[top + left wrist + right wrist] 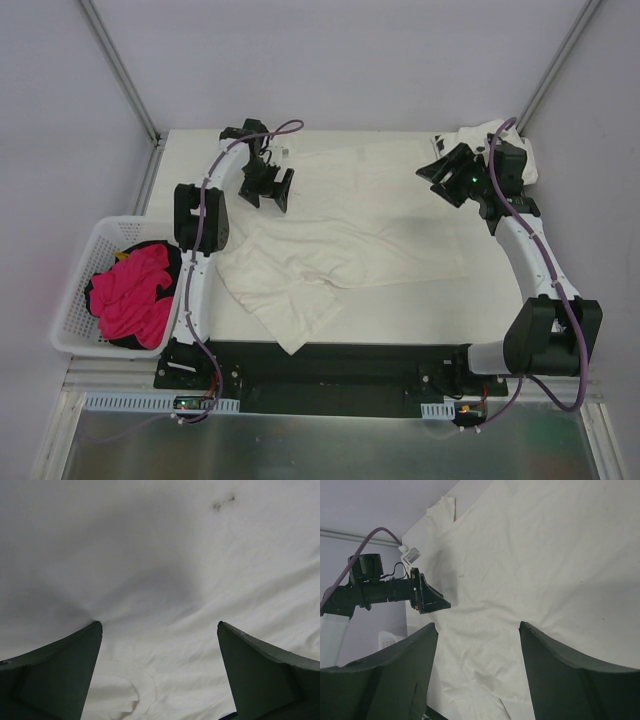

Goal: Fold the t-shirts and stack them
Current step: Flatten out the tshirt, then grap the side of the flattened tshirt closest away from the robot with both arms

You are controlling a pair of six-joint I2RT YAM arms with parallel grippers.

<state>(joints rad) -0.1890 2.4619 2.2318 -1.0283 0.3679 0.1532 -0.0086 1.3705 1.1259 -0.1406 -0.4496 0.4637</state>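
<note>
A large plain cream-white t-shirt (350,235) lies spread and rumpled over the middle of the table; it fills the left wrist view (165,570) and the right wrist view (530,560). Its neckband (142,690) shows between the left fingers. A second white shirt (500,140) lies bunched at the far right corner, partly behind the right arm. My left gripper (268,188) is open and empty, hovering over the cream shirt's far left part. My right gripper (447,177) is open and empty above the shirt's far right part.
A white plastic basket (75,290) stands off the table's left edge, holding pink cloth (135,295) over something black. White walls and frame posts close the far side. The left arm (385,592) shows in the right wrist view.
</note>
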